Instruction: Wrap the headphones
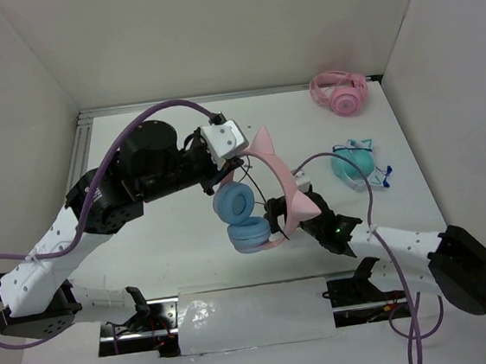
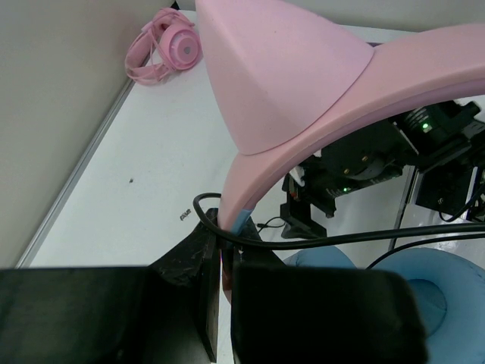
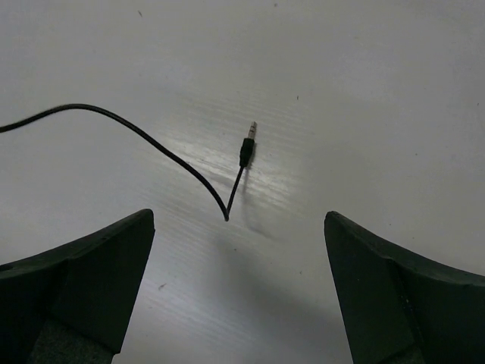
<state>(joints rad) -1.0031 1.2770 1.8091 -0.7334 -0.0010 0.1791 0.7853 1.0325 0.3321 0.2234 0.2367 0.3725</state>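
Above the middle of the counter point(image 1: 173, 259), headphones point(image 1: 235, 204): held aloft; headband point(image 2: 318, 144) clamped by left gripper point(image 2: 223, 254)
Right gripper point(image 3: 239, 218): fingers apart; the nearer arm to the plug point(image 3: 247, 144)
Plug: laid just ahead, between the fingers; long axis pointed away

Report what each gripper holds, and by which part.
Left gripper: the headphones, clamped at the pink headband near its lower end. Right gripper: nothing, fingers open.
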